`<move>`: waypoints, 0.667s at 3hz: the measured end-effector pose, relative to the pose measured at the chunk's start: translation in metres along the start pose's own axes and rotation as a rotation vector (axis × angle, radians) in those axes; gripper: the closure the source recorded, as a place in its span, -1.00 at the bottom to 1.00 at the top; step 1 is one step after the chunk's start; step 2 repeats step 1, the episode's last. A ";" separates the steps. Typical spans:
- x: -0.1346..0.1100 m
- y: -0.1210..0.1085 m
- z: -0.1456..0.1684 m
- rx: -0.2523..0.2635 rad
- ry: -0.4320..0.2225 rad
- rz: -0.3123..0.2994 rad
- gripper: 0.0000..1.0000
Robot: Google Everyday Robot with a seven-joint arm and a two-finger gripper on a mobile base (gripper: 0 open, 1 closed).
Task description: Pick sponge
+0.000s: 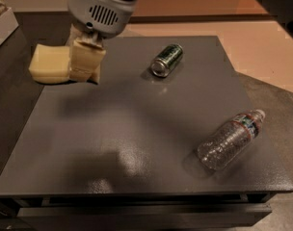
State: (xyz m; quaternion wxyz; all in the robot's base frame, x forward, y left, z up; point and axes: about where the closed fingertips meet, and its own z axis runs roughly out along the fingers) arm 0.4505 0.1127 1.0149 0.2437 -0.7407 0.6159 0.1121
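Dark grey surface [137,129] fills most of what we get from the one camera view, with a pinkish-tan floor [267,47] showing beyond its far and right edges. Up at the far left, the arm [104,6] comes down from the top of the frame, a rounded grey housing with a little vent grille on it. The gripper [85,70] hangs right below that.

We'd say it's pinching the sponge [46,64]. The cream fingers [86,57] are clamped across its right end, and the rest of the pale yellow block sticks out to the left, past the far-left edge of the surface. Looks to us like the sponge is up off the surface rather than lying on it, with a soft shadow on the surface just nearer to us.

Over toward the far middle, a green can [166,60] lies on its side, silver end turned our way, well apart from the gripper. Near the right edge a clear plastic bottle [231,139] also lies on its side, cap end pointing far-right, label band close to the cap. Can and bottle are well apart from each other.
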 end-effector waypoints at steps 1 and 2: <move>0.000 0.000 0.000 0.000 0.000 0.000 1.00; 0.000 0.000 0.000 0.000 0.000 0.000 1.00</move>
